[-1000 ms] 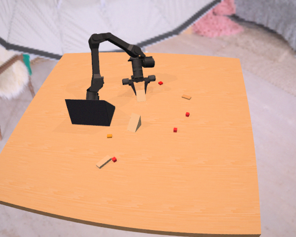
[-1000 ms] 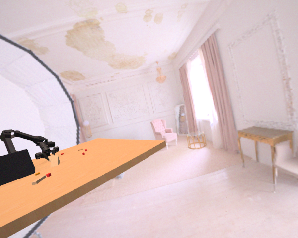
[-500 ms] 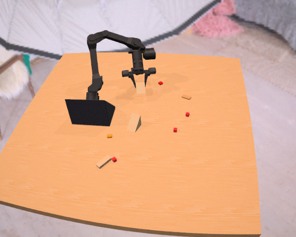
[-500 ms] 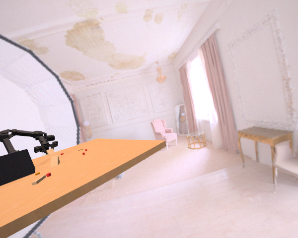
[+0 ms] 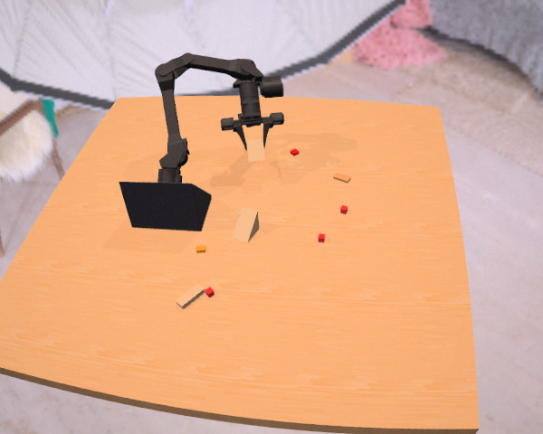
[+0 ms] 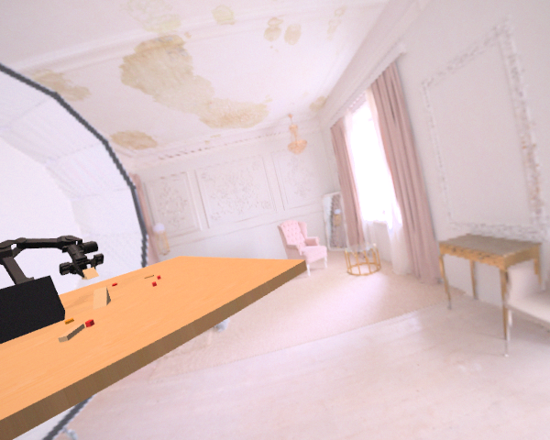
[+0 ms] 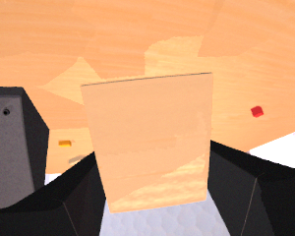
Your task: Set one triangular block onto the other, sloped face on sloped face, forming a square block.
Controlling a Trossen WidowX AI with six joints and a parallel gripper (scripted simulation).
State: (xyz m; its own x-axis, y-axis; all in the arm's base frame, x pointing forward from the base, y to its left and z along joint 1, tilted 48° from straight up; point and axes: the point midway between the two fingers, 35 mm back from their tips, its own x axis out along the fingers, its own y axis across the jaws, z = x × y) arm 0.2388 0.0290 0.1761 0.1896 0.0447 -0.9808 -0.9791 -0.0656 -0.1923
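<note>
One triangular block (image 5: 255, 155) (image 6: 91, 274) (image 7: 149, 113) is held in the air above the table (image 5: 332, 326) (image 6: 194, 293), its flat pale face filling the middle of the wrist view. My gripper (image 5: 255, 146) (image 7: 150, 148) is shut on it, a finger at each side. The other triangular block (image 5: 245, 225) (image 6: 100, 297) stands on the table, nearer the top camera than the held one, with its dark triangular end facing right. The two blocks are apart. The standing block is not seen in the wrist view.
A large black box (image 5: 164, 205) (image 6: 21, 313) (image 7: 5, 157) stands left of the standing block. An orange piece (image 5: 200, 249) (image 7: 65, 144) and a beige bar (image 5: 190, 297) (image 6: 71, 333) lie nearer the front. Several red cubes and a flat tan piece (image 5: 342, 177) are scattered around.
</note>
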